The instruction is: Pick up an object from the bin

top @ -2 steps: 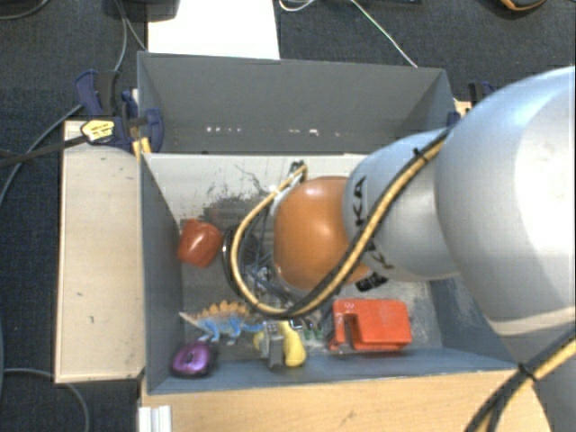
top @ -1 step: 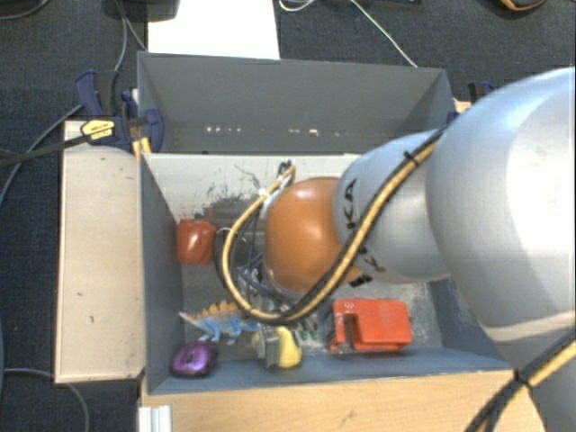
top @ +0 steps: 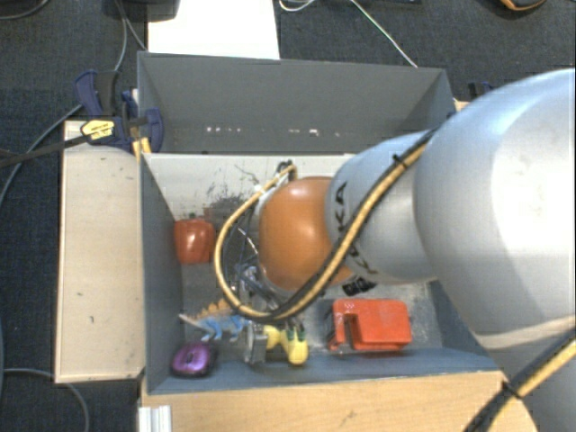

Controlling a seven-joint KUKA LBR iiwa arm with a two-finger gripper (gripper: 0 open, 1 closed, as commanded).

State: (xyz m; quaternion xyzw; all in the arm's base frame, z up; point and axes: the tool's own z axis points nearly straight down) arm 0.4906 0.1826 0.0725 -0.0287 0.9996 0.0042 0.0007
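My gripper shows as a dark mechanism under the arm's orange cover, low over the bin's front left part. Just below it lies a blue and tan toy figure. Beside that, towards the front wall, a yellow piece with a grey part lies on the floor. A red rounded thing like an apple sits to the gripper's left against the left wall. The cover hides what is directly under the gripper.
An orange-red boxy thing lies at the front right. A small purple thing sits in the front left corner. A small black piece peeks out beside the arm. The arm and its cable cover the bin's middle and right.
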